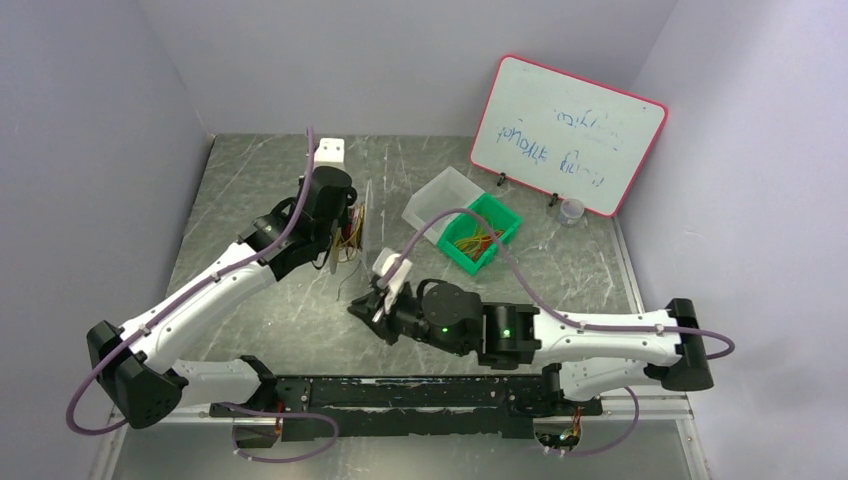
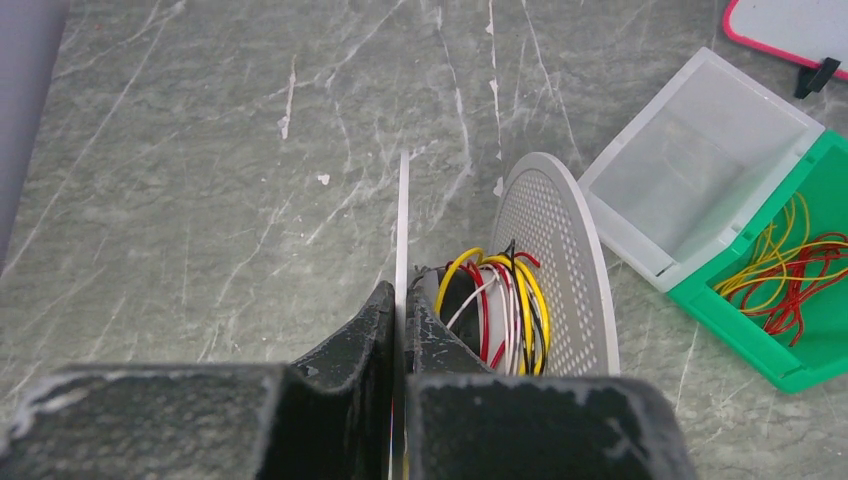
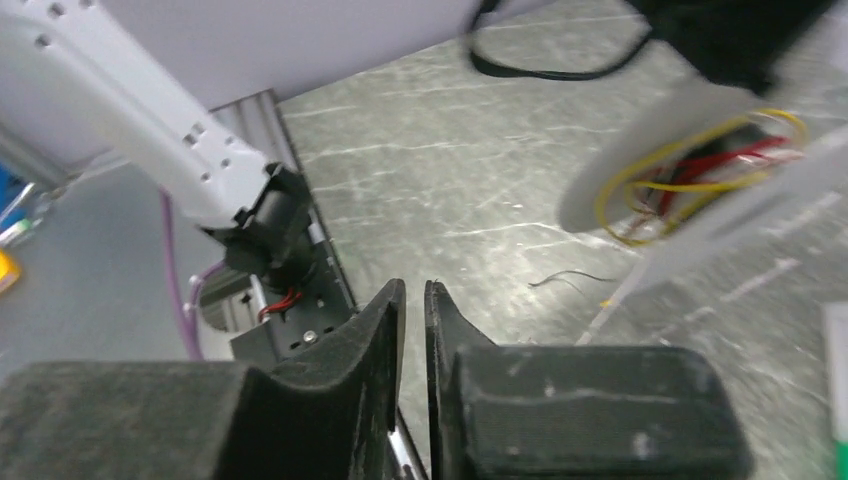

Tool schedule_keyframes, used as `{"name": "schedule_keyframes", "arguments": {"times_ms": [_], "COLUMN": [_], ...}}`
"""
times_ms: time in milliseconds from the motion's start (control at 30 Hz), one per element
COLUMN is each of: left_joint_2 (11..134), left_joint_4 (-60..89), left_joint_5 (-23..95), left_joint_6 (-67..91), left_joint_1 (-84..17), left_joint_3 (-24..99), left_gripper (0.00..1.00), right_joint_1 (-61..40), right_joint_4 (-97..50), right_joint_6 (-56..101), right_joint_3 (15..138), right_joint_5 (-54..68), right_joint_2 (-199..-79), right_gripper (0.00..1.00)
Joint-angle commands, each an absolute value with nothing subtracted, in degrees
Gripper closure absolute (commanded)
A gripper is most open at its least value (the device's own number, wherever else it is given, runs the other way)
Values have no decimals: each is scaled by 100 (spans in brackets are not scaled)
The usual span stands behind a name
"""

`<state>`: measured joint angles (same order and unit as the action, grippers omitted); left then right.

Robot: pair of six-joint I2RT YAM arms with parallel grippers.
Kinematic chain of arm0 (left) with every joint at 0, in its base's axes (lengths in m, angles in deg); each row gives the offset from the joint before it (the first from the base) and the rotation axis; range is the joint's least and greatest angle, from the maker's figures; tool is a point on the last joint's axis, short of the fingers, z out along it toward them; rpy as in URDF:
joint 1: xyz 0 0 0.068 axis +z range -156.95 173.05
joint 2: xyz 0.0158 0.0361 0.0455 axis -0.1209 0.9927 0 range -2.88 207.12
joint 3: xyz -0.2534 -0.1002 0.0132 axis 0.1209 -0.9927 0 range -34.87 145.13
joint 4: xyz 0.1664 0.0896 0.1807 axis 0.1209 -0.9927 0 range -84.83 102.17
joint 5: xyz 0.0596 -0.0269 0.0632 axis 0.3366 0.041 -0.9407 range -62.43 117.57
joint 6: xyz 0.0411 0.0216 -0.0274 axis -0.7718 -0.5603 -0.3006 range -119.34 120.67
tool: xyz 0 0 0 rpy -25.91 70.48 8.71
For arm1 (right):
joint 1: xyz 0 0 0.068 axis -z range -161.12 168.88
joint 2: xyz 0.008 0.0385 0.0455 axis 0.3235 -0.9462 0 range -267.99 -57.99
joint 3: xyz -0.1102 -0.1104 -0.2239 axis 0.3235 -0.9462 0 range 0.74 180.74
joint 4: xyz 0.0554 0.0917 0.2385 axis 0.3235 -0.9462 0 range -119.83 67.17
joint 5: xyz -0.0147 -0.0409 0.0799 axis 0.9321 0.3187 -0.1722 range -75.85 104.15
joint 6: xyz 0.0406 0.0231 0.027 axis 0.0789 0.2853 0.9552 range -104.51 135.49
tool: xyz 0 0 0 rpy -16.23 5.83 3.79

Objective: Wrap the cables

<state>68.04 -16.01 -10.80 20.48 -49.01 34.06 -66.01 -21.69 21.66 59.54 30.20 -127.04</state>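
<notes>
I have the left gripper [image 2: 401, 305] clamped on the thin spool flange [image 2: 403, 215]. Wound cables [image 2: 505, 305] sit beside it, left of the green bin [image 2: 800, 378]. Right gripper [image 3: 415, 300] fingers are barely apart, with nothing between them.

Robot lab test cell, not a home. 2 white-and-black robot arms, left arm [image 1: 210, 285] and right arm [image 1: 600, 335], bolted to a black base rail [image 1: 420, 392] on a grey marble-pattern tabletop [image 1: 260, 170]. Plain lilac walls [image 1: 100, 150] box it in. Red-framed whiteboard [image 1: 565, 135] with handwritten notes stands at the back.
</notes>
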Motion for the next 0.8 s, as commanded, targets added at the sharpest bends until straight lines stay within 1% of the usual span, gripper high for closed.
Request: {"name": "schedule_keyframes", "arguments": {"times_ms": [0,200,367,467,533,633,767], "left_joint_2": [6465,6266,6139,6050,6009,5967,5997], "left_joint_4": [-1060,-1004,-1003,-988,-1028,-1095,-1188], "left_joint_5": [-1184,-1097,-824,-549,-241,197,869], "left_joint_6": [1850,1716,1674,1669,1701,1768,1880], "left_joint_1": [-4882,-4876,-4817,-4734,-4627,-4363,-3953], "left_joint_3": [3578,3748,3987,4178,4375,4632,4934], "left_gripper": [93,93,93,93,93,93,93], "right_joint_1": [-6629,-6549,-6275,-5908,-5360,-4761,-4252], "right_joint_4": [-2563,-3403,-4221,-4471,-4483,-4213,-3710], "right_joint_6": [2377,2989,3555,3750,3881,3950,3961], "right_joint_3": [5894,5674,5591,5467,5305,4962,4545], "right_joint_5": [4444,5571,5675,5233,4652,3764,2842], "right_joint_2": [-12075,-11440,-11125,-11003,-10964,-10957,-11084], "right_gripper": [79,55,46,44,44,44,42]}}
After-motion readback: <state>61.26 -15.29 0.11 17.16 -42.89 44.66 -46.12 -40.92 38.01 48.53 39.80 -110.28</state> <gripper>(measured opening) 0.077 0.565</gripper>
